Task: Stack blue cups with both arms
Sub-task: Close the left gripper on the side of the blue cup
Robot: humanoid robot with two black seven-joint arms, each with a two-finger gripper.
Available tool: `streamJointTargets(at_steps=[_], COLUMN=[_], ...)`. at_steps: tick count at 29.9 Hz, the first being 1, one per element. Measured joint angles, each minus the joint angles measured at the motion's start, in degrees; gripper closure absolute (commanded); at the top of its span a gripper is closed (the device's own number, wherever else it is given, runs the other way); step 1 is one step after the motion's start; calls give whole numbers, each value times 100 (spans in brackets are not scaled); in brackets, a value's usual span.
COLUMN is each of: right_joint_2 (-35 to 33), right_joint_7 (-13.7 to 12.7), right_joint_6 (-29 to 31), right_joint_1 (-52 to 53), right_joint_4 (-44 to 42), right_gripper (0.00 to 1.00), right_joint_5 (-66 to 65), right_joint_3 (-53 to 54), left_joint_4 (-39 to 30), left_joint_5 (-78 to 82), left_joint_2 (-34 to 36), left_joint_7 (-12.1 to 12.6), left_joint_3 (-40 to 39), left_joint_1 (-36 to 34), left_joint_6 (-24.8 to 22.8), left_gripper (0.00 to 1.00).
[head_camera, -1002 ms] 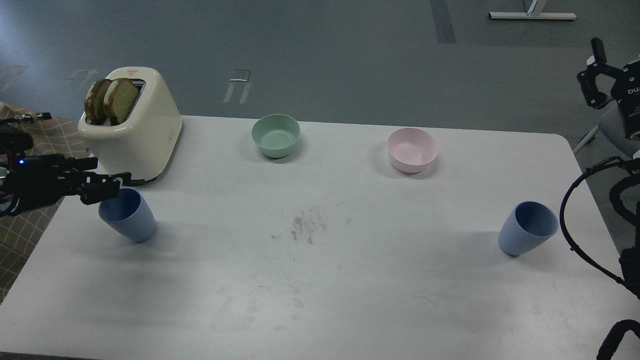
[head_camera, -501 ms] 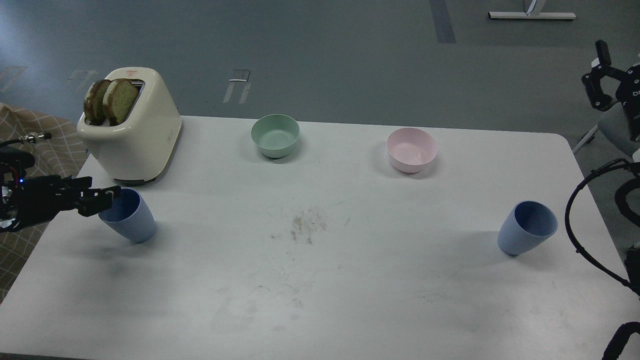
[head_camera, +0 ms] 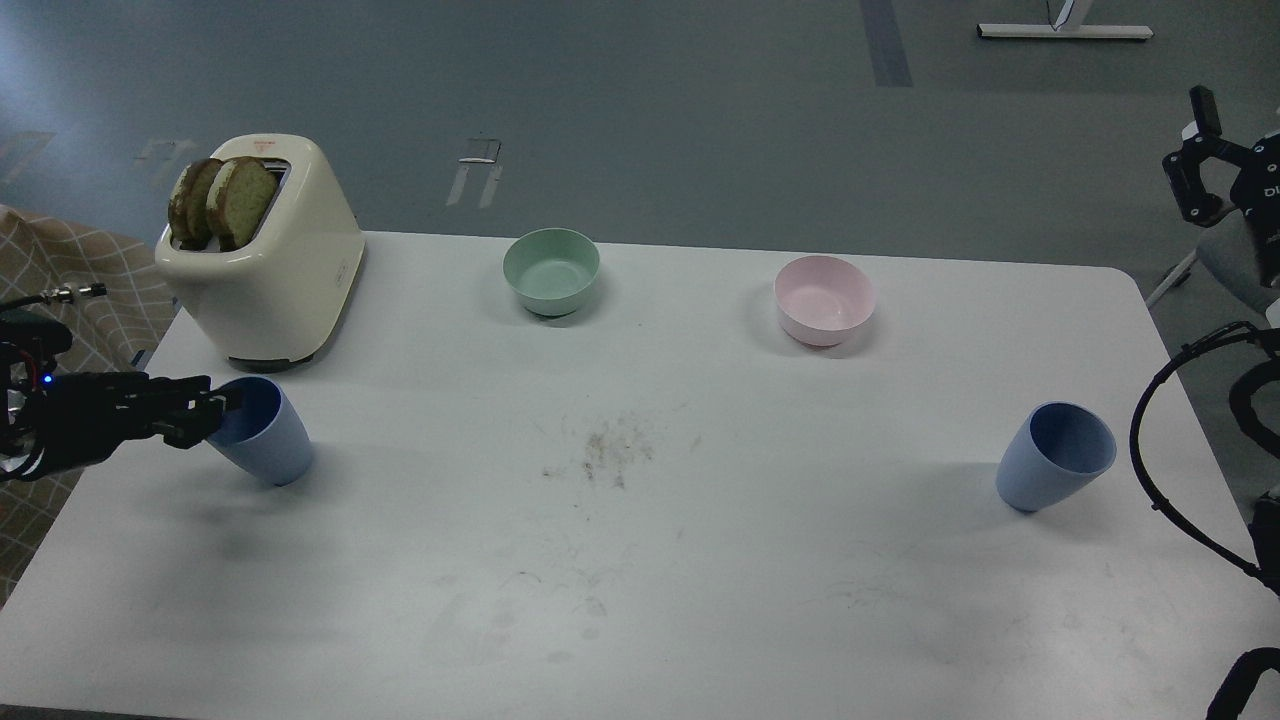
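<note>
Two blue cups stand upright on the white table (head_camera: 640, 560). The left blue cup (head_camera: 265, 435) is in front of the toaster. The right blue cup (head_camera: 1055, 455) is near the table's right edge. My left gripper (head_camera: 212, 408) comes in slanting down from the left, its fingertips at the left cup's near-left rim. The fingers look slightly apart and are closing on the cup's rim. My right gripper (head_camera: 1195, 150) is open and empty, raised beyond the table's right edge, far above and behind the right cup.
A cream toaster (head_camera: 265, 260) with two bread slices stands at the back left, right behind the left cup. A mint-green bowl (head_camera: 551, 270) and a pink bowl (head_camera: 824, 299) sit along the back. Grey scuff marks show mid-table. Black cables (head_camera: 1160, 450) loop at the right edge.
My left gripper has dropped lower and drawn back a little to the left, now level with the left cup's rim. My right gripper has shifted slightly to the right. Neither cup has moved.
</note>
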Motion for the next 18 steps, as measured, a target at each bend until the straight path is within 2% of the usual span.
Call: streamJointTargets(at_steps=[5, 12, 18], right_joint_2=[7, 27, 29], right_joint_7=[0, 0, 0], right_joint_6=[0, 0, 0], right_joint_1=[0, -4, -9], right_joint_4=[0, -17, -40], right_gripper=[0, 0, 0], right_joint_5=[0, 0, 0], right_joint_3=[0, -8, -3], left_joint_4=[4, 237, 100], left_joint_5=[0, 0, 6], left_joint_2=[-9, -154, -165], left_joint_7=[-66, -88, -100], left_joint_3=[0, -2, -25], left_joint_1=[30, 32, -76], left_joint_6=[0, 15, -9], left_gripper=[78, 97, 98])
